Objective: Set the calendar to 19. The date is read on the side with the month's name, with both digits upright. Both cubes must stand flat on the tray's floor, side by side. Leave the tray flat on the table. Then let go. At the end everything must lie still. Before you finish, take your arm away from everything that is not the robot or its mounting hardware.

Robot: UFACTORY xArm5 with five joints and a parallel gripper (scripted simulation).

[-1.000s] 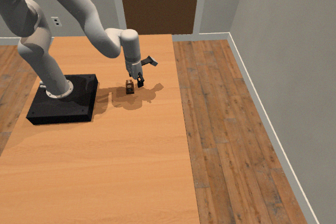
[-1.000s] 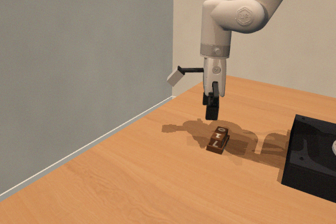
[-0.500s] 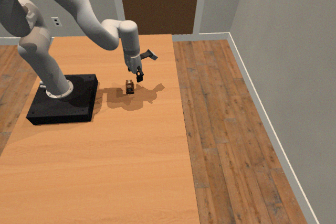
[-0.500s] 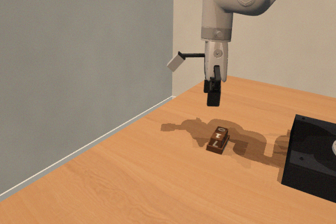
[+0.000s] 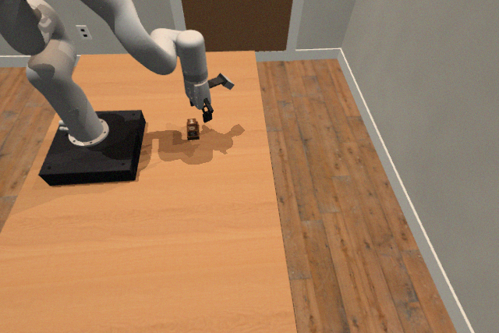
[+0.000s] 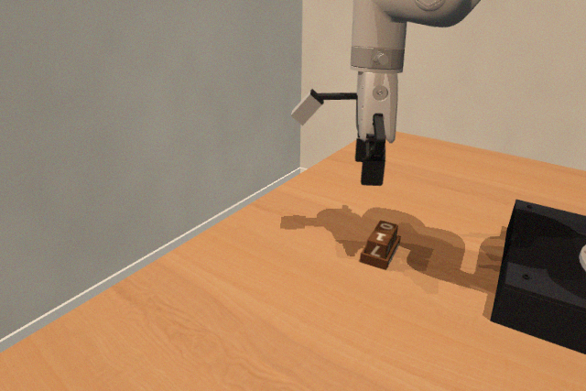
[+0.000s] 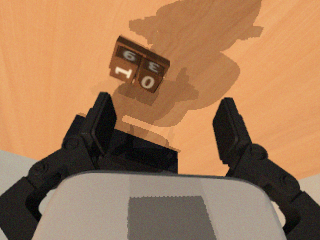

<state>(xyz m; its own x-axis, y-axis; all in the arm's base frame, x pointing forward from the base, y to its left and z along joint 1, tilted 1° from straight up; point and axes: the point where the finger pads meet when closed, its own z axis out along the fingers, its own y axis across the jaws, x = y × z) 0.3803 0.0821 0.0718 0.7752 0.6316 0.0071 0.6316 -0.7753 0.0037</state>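
The wooden tray point(image 5: 193, 138) point(image 6: 374, 261) point(image 7: 144, 49) lies flat on the table. Two brown cubes sit in it side by side. One cube point(image 6: 384, 242) point(image 7: 123, 73) has a 1 on top, a 7 on its end face in the exterior view, and a 6 or 9 on its long-side face in the wrist view. The other cube point(image 6: 386, 225) point(image 7: 147, 82) has a 0 on top and a 3 on that same long side. The month's name is not legible. My gripper point(image 5: 207, 117) point(image 6: 367, 167) point(image 7: 165, 107) is open and empty, above and to one side of the tray.
The robot's black base point(image 5: 94, 152) point(image 6: 544, 277) point(image 7: 145, 150) stands on the table point(image 5: 161, 240) point(image 6: 236, 320), on the arm side of the tray. The table's long edge lies beyond the tray, away from the base. Arm shadows fall around the tray.
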